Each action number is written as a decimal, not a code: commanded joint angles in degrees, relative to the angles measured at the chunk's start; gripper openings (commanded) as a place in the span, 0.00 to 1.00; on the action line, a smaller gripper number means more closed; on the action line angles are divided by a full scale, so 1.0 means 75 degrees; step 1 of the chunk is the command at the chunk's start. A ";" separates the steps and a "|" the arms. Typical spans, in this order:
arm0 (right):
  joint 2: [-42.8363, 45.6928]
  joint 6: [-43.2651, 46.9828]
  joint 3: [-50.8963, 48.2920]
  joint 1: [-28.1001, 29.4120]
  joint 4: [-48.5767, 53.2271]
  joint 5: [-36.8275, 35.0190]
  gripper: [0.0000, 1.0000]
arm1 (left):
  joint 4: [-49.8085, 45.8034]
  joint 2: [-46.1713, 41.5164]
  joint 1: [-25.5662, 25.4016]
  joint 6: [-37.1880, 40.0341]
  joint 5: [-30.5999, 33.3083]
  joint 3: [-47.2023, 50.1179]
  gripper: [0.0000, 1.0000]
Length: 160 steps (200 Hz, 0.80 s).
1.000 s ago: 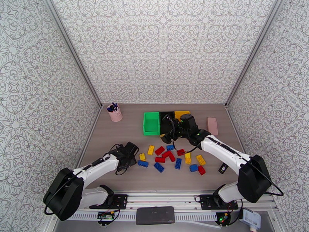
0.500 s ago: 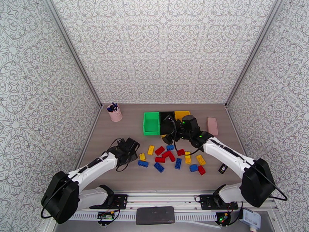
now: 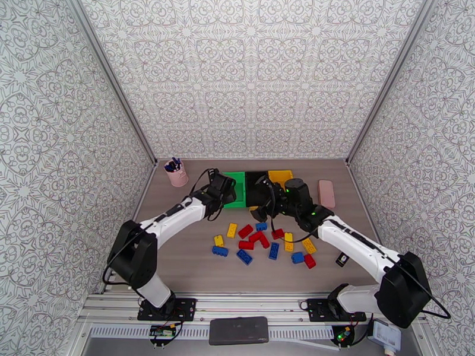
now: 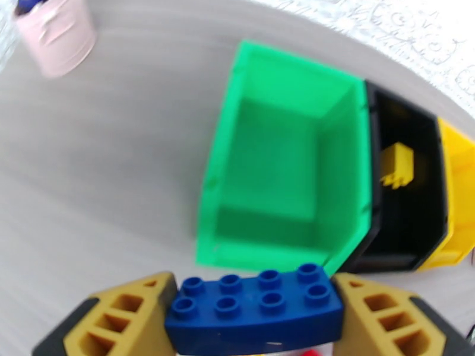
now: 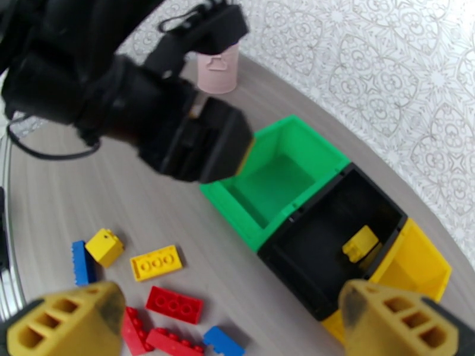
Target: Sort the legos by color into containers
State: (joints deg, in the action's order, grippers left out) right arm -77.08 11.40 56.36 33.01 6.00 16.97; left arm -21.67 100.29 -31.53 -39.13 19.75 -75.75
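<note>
My left gripper (image 4: pixel 254 330) is shut on a blue eight-stud lego (image 4: pixel 255 304), held just in front of the green container's (image 4: pixel 225 173) near wall. In the top view this gripper (image 3: pixel 224 188) hangs at the green container's (image 3: pixel 238 179) left front corner. Beside it are the black container (image 3: pixel 255 179) and the yellow container (image 3: pixel 279 175). A yellow lego (image 5: pixel 359 243) lies in the black container (image 5: pixel 309 256). My right gripper (image 5: pixel 231 327) is open and empty, hovering in front of the black container. Several red, blue and yellow legos (image 3: pixel 261 240) lie scattered on the table.
A pink cup of pens (image 3: pixel 176 172) stands at the back left. A flat pink slab (image 3: pixel 326 193) lies right of the containers. A small black object (image 3: pixel 342 258) sits near the right arm. The walls close in on both sides.
My left arm has swung from the pile's left front up and back to the green container, carrying the blue lego. The right gripper shifted only slightly to the right.
</note>
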 commanded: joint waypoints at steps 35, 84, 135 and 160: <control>0.0288 -0.0124 -0.0252 0.0042 -0.0108 -0.0372 1.00 | 0.0078 0.1590 0.0306 0.0738 -0.0112 -0.1764 0.62; 0.0558 -0.0462 -0.0427 0.0002 -0.0155 -0.0858 0.99 | 0.0013 0.1936 0.0211 0.1064 -0.0389 -0.2336 0.74; 0.0963 -0.0952 -0.0841 -0.0105 -0.0502 -0.1569 0.99 | 0.0161 0.1048 0.0054 0.1377 -0.0239 -0.1739 0.87; 0.1056 -0.1259 -0.0922 -0.0205 -0.0522 -0.1702 1.00 | 0.0281 0.0475 0.0021 0.1517 -0.0252 -0.1217 0.90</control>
State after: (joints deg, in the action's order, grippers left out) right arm -70.50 5.50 50.61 32.32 3.44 7.20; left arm -20.75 109.25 -31.09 -29.89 17.80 -88.01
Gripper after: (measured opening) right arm 0.995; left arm 0.888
